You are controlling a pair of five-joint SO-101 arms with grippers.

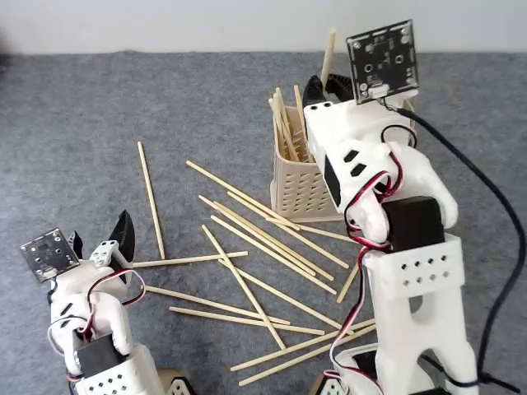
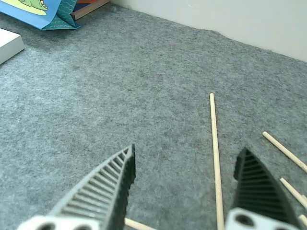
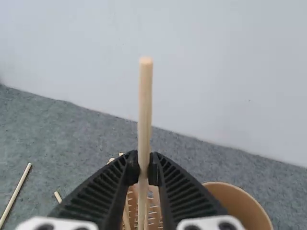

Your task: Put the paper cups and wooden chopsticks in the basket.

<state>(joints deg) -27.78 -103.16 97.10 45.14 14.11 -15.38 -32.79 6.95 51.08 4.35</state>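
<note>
A cream slotted basket [image 1: 298, 183] stands mid-table with several wooden chopsticks upright in it. My right gripper [image 1: 325, 84] hovers over it, shut on one upright chopstick [image 3: 145, 105] [image 1: 329, 45] whose top sticks up past the fingers. A brown paper cup [image 3: 237, 207] shows in the basket in the right wrist view. Several loose chopsticks [image 1: 263, 239] lie scattered on the grey mat in front of the basket. My left gripper [image 1: 99, 236] sits low at the near left, open and empty [image 2: 184, 165], with several chopsticks lying just ahead of it.
A blue book [image 2: 43, 10] and a white flat object [image 2: 8, 44] lie at the mat's far edge in the left wrist view. A pale wall [image 3: 216, 57] runs behind the table. Bare grey mat [image 1: 74, 123] spreads to the far left.
</note>
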